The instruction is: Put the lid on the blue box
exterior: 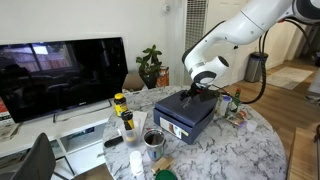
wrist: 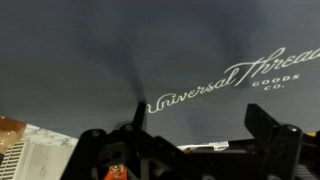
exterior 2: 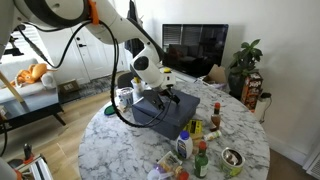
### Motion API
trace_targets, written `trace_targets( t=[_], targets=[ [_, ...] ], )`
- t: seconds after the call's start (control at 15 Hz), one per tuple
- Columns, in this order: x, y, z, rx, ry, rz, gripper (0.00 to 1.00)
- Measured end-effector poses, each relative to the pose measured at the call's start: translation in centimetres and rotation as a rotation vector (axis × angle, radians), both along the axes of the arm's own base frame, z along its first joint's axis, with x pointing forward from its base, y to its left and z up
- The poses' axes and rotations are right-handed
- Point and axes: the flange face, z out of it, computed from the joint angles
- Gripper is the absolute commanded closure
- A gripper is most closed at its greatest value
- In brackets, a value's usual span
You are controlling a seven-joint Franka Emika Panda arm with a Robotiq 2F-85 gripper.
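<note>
The lid [exterior: 192,101] is dark navy and lies flat on top of the blue box [exterior: 178,124], which has a small white label on its side. Both stand on the round marble table [exterior: 250,145]. In both exterior views my gripper [exterior: 204,88] hangs just above the far end of the lid. In an exterior view the lid [exterior 2: 168,100] and gripper [exterior 2: 150,88] show from the opposite side. In the wrist view the lid's top [wrist: 120,50] with white script lettering fills the frame. My gripper's [wrist: 198,108] two fingers are spread wide with nothing between them.
Yellow-capped bottles [exterior: 121,104] and a metal cup [exterior: 153,138] stand beside the box. More bottles [exterior 2: 200,150] and a bowl [exterior 2: 232,158] sit near the table's edge. A television [exterior: 60,75] and a potted plant [exterior: 150,66] stand behind the table.
</note>
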Motion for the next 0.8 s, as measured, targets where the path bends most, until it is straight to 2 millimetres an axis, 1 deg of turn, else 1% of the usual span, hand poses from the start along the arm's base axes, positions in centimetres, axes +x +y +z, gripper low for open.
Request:
trace_targets(
  t=[0.33,0.53,0.67,0.8],
  targets=[
    [0.1,0.1,1.9,0.028,-0.028,-0.021,0.00],
    [-0.5,0.8,3.4,0.056,-0.039,-0.035,0.00],
    [-1.5,1.3,4.4,0.079,-0.033,-0.053,0.00],
    [-3.4,1.9,5.1,0.096,-0.015,-0.067,0.00]
  ],
)
